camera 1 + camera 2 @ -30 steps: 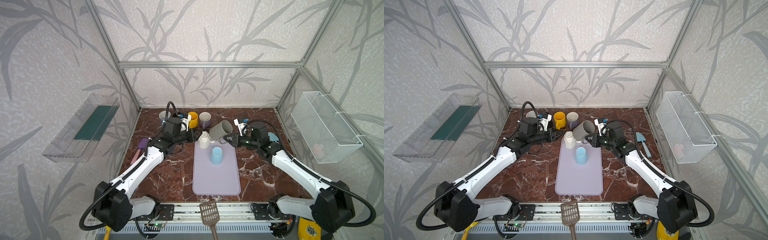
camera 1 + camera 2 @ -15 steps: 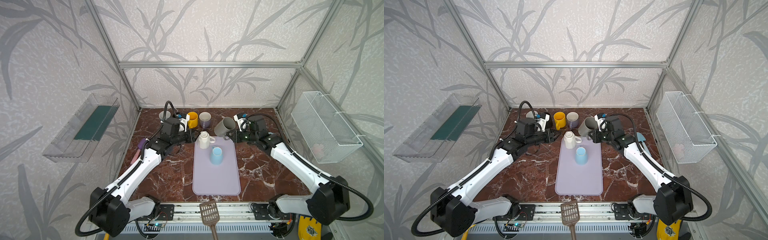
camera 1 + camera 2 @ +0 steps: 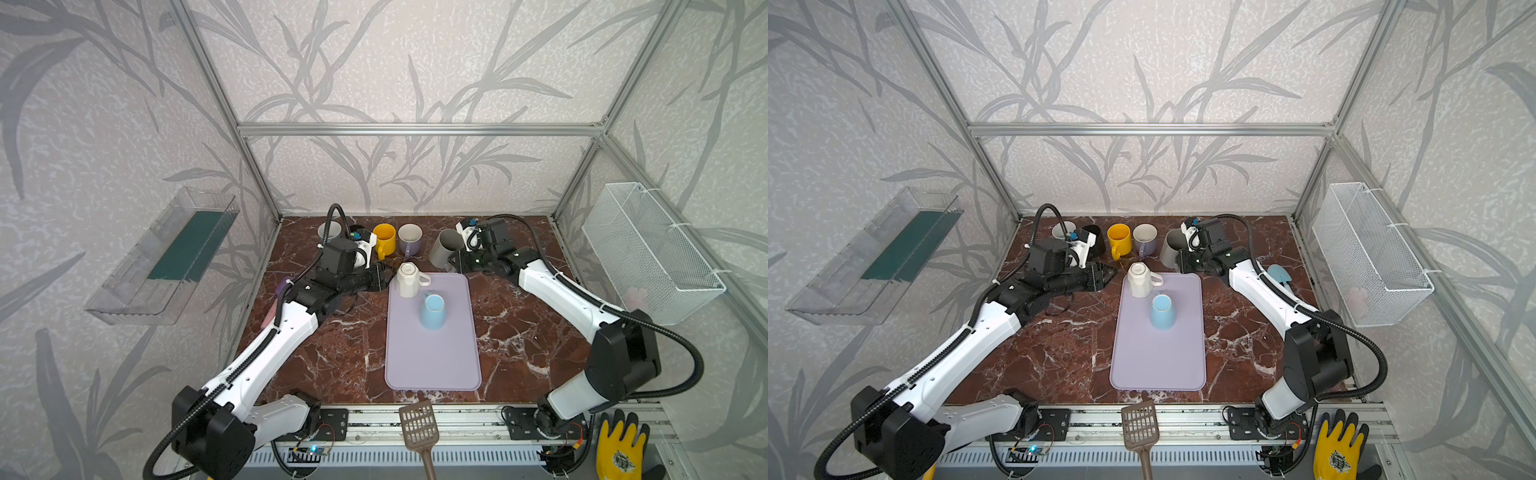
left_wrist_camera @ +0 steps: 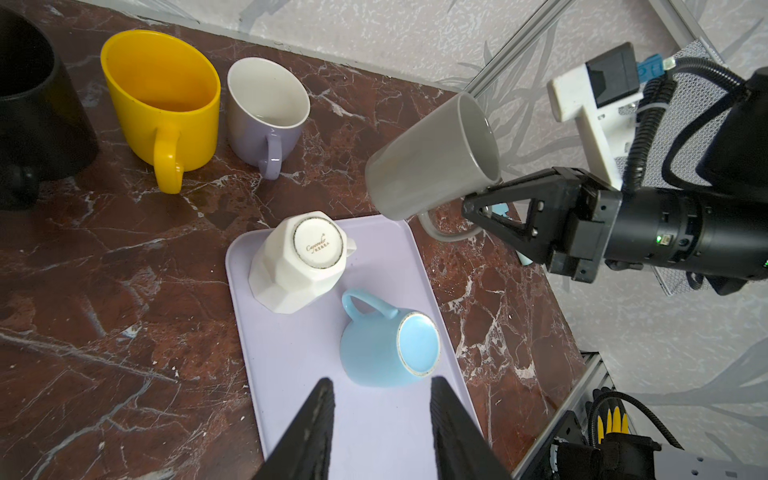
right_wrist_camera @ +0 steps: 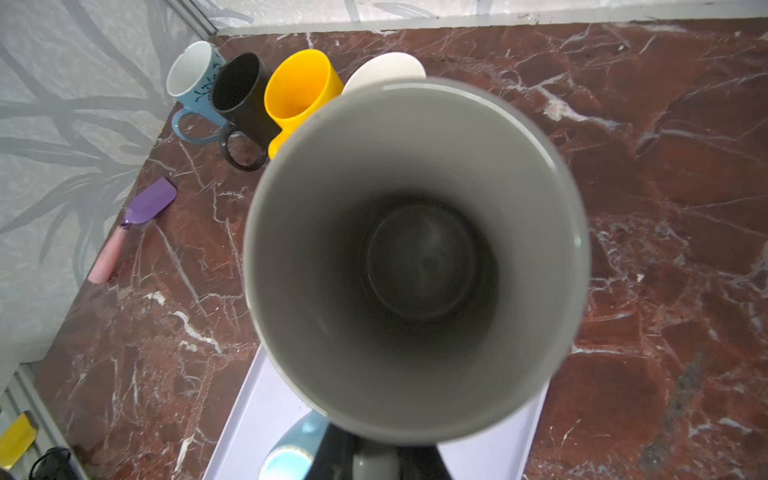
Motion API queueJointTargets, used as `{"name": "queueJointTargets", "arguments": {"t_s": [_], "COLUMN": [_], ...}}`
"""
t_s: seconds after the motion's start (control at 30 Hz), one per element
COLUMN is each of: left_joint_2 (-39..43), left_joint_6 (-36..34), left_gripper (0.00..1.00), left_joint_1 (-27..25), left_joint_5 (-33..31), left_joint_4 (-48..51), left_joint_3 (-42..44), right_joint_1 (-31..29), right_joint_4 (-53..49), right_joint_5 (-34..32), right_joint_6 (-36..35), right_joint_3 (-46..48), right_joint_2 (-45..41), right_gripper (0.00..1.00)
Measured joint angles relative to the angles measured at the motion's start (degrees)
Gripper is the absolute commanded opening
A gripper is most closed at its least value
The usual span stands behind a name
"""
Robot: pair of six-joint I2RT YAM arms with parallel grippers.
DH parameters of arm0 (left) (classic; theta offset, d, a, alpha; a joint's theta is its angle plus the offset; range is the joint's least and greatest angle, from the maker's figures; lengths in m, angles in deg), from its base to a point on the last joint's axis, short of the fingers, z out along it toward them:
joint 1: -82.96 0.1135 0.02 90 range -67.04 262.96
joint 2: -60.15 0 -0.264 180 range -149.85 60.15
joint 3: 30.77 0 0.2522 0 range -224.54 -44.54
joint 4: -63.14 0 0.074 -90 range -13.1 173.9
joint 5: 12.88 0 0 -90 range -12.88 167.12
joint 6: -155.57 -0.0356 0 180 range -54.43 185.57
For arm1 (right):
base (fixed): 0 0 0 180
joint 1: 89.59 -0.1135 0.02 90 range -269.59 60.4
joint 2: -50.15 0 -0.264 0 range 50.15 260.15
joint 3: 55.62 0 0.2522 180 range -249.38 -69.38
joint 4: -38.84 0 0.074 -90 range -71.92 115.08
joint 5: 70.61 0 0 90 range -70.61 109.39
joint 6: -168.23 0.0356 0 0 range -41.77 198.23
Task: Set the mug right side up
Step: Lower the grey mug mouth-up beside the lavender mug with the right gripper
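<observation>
A tall grey mug hangs tilted, mouth upward, just beyond the far right corner of the lilac mat. My right gripper is shut on its handle; in the right wrist view the grey mug fills the frame and I look straight into it. A white faceted mug and a light blue mug stand upside down on the mat. My left gripper is open and empty, just left of the white mug.
Along the back stand a yellow mug, a lilac mug, a black mug and a white-and-blue mug, all mouth up. A purple spatula lies far left, a blue spatula by the right arm, a brown slotted spatula at the front rail.
My right gripper has carried the grey mug back, off the mat, turning its mouth from sideways to upward. The left arm has barely moved.
</observation>
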Motion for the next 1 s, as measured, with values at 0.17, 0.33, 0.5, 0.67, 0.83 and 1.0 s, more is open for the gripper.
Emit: {"name": "queueJointTargets", "arguments": {"t_s": [0.17, 0.33, 0.5, 0.67, 0.83, 1.0], "left_joint_2": [0.1, 0.1, 0.1, 0.1, 0.1, 0.1], "left_joint_6": [-0.2, 0.0, 0.0, 0.0, 0.0, 0.0], "left_gripper": [0.4, 0.4, 0.4, 0.4, 0.4, 0.4], "left_joint_1": [0.0, 0.0, 0.0, 0.0, 0.0, 0.0], "left_joint_5": [0.0, 0.9, 1.0, 0.9, 0.9, 1.5], "left_joint_4": [0.7, 0.2, 0.2, 0.2, 0.5, 0.5], "left_joint_3": [0.0, 0.1, 0.1, 0.3, 0.9, 1.5], "right_joint_1": [0.0, 0.0, 0.0, 0.0, 0.0, 0.0], "right_joint_4": [-0.8, -0.9, -0.9, -1.6, -2.3, -3.4], "right_joint_5": [-2.9, -5.6, -7.8, -9.3, -10.2, -10.9], "right_joint_6": [-0.8, -1.0, -1.2, -1.2, -1.3, -1.4], "right_joint_3": [-3.9, -6.7, -10.1, -13.8, -17.5, -20.9], "right_joint_2": [4.2, 7.7, 12.1, 16.3, 19.7, 22.8], "right_gripper": [0.0, 0.0, 0.0, 0.0, 0.0, 0.0]}}
